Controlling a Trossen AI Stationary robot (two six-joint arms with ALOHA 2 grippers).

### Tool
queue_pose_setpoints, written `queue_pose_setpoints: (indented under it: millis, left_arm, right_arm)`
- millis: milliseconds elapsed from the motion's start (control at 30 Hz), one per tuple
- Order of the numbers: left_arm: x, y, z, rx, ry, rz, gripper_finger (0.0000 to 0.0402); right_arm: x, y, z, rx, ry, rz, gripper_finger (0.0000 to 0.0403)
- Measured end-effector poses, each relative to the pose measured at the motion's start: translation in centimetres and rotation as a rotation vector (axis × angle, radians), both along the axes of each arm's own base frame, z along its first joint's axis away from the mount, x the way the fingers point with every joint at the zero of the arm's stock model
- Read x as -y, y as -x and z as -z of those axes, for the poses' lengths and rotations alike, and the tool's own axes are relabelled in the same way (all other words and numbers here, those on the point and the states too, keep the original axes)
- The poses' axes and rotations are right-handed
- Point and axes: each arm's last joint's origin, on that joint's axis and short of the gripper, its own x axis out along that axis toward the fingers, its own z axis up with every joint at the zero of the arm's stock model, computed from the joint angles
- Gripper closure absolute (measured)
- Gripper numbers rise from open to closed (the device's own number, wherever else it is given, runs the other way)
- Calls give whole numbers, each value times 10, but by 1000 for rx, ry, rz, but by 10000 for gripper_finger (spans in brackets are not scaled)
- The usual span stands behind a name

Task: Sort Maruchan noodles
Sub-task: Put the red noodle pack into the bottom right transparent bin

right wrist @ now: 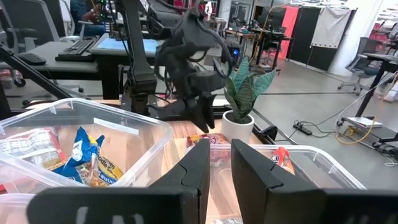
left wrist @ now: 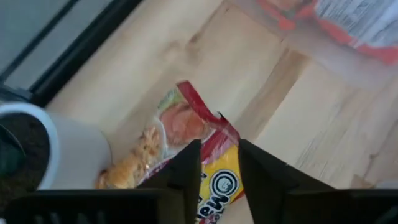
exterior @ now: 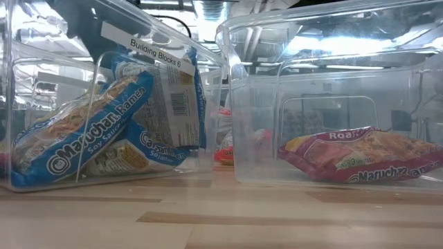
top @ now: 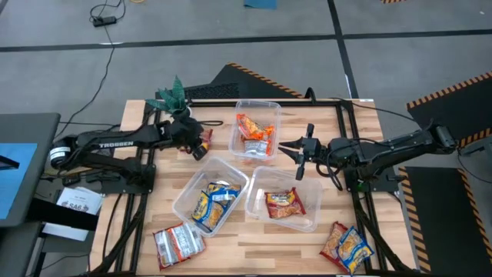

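My left gripper [top: 201, 145] [left wrist: 219, 162] is by the potted plant [top: 175, 96], pointing down, part open above a red-and-yellow noodle packet [left wrist: 180, 134]. My right gripper [top: 288, 150] [right wrist: 221, 155] hovers between the tubs, fingers almost together and holding nothing. Orange packets [top: 255, 127] lie in the far tub [top: 240, 108]. Yellow-and-blue packets [top: 209, 201] [exterior: 90, 131] fill the near left tub [top: 184, 196]. One red packet [top: 283, 202] [exterior: 360, 155] lies in the near right tub [top: 257, 181]. Loose packets rest at the table's near corners: a red-and-silver one [top: 178, 242] at the left, a maroon one and a blue-and-yellow one [top: 346, 246] at the right. My left gripper is above the red-and-yellow packet at its yellow end [left wrist: 219, 177], with nothing between the two fingers. The packet's other end [left wrist: 134, 165] reaches toward the white plant pot [left wrist: 68, 149]. The packet lies on the wood.
The white pot stands right beside the red-and-yellow packet, near the table's far left corner. Black frame rails run along the table's left and right sides [top: 350, 138]. Bare wood shows along the near edge between the loose packets [top: 261, 250].
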Motion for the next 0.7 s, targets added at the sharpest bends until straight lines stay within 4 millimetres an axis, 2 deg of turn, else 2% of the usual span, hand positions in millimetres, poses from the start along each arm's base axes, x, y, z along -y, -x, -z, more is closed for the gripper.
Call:
queue_pose_setpoints:
  millis: [367, 500, 700]
  left_arm:
    - [-15, -7, 29, -71, 125, -118, 207]
    - [-20, -9, 38, -89, 151, -174, 197]
    - [-27, -14, 50, -125, 84, -251, 196]
  right_arm:
    - [0, 0, 0, -5, 1, 0, 315]
    - [0, 0, 1, -7, 1, 0, 315]
    - [0, 0, 1, -10, 1, 0, 315]
